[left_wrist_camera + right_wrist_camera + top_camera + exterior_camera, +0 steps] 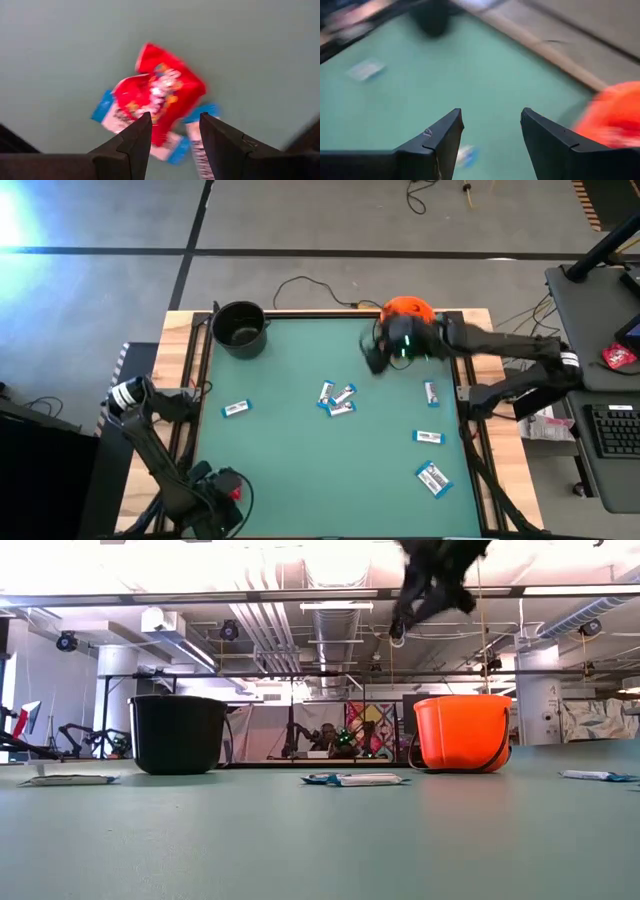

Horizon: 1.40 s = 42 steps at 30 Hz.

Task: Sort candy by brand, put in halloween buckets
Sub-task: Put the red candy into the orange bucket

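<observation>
My left gripper (225,490) is over the table's near left corner, part open above a red candy packet (162,92). White-and-blue bars (111,112) show behind the packet, on the table. My right gripper (380,360) hangs open and empty above the table, beside the orange bucket (408,310), which stands at the far right. The black bucket (240,328) stands at the far left. More white-and-blue bars lie flat on the table: one at the left (237,409), a cluster in the middle (338,398), others at the right (428,437). My left gripper has nothing between its two fingers. The fingers come from above, pointing down. The whole packet lies past the fingertips, on the green tabletop.
Wooden rails (190,380) frame the green tabletop. A cable (300,285) runs behind the far edge. A desk with a keyboard (610,430) stands to the right of the table. Open green surface lies between the left bar and the middle cluster.
</observation>
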{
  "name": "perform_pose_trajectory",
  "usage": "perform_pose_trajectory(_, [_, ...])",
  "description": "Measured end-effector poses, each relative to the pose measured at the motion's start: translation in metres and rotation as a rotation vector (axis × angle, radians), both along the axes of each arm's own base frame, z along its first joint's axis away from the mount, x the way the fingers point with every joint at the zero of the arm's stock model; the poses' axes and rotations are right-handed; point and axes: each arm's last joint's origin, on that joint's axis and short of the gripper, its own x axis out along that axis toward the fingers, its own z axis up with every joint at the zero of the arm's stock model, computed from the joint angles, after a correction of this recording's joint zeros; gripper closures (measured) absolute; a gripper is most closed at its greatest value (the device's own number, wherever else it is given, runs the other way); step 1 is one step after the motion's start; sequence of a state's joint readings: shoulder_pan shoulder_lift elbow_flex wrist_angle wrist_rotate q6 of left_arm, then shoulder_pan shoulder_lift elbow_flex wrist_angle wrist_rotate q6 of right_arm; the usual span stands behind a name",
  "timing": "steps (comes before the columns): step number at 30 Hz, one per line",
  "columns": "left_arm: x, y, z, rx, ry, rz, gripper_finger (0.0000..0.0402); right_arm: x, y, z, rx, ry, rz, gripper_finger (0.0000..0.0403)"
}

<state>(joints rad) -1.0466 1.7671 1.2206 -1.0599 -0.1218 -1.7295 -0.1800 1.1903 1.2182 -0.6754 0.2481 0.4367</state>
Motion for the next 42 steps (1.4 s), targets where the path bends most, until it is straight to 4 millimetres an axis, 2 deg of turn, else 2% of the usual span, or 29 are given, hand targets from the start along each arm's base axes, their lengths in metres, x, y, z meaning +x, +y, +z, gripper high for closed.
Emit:
perform_pose_trajectory(3, [0.001, 0.007, -0.012, 0.034, 0.027, 0.001, 0.0249, 0.001, 0.047, 0.006, 0.052, -0.050, 0.148, 0.0209])
perform_pose_trajectory(7, [0.004, 0.019, -0.031, -0.022, 0.126, 0.006, 0.0249, -0.002, 0.096, 0.011, 0.146, -0.116, 0.239, 0.0209])
perform_pose_trajectory(12, [0.014, 0.028, -0.046, -0.092, 0.083, -0.014, 0.0249, -0.004, 0.141, 0.015, 0.237, -0.190, 0.298, 0.0209])
perform_pose_trajectory(16, [0.037, 0.040, -0.048, -0.004, -0.080, -0.055, 0.0249, 0.003, 0.166, 0.010, 0.262, -0.225, 0.358, 0.0209])
perform_pose_trajectory(20, [0.072, 0.060, -0.048, 0.134, -0.293, -0.129, 0.0249, 0.017, 0.181, -0.006, 0.231, -0.188, 0.401, 0.0209])
perform_pose_trajectory(24, [0.114, 0.077, -0.036, 0.213, -0.533, -0.226, 0.0249, 0.036, 0.190, -0.034, 0.174, -0.094, 0.419, 0.0209])
perform_pose_trajectory(27, [0.128, 0.086, -0.021, 0.211, -0.582, -0.244, 0.0249, 0.050, 0.196, -0.057, 0.123, -0.020, 0.441, 0.0207])
perform_pose_trajectory(31, [0.111, 0.086, -0.009, 0.220, -0.507, -0.271, 0.0249, 0.071, 0.206, -0.090, 0.047, 0.039, 0.498, 0.0203])
perform_pose_trajectory(34, [0.091, 0.086, -0.009, 0.245, -0.473, -0.237, 0.0249, 0.089, 0.213, -0.115, 0.038, 0.031, 0.503, 0.0194])
perform_pose_trajectory(39, [0.070, 0.085, -0.038, 0.196, -0.473, -0.187, 0.0249, 0.116, 0.212, -0.164, 0.013, 0.029, 0.395, 0.0169])
perform_pose_trajectory(42, [0.064, 0.082, -0.058, 0.112, -0.483, -0.203, 0.0249, 0.127, 0.205, -0.183, 0.023, 0.023, 0.352, 0.0154])
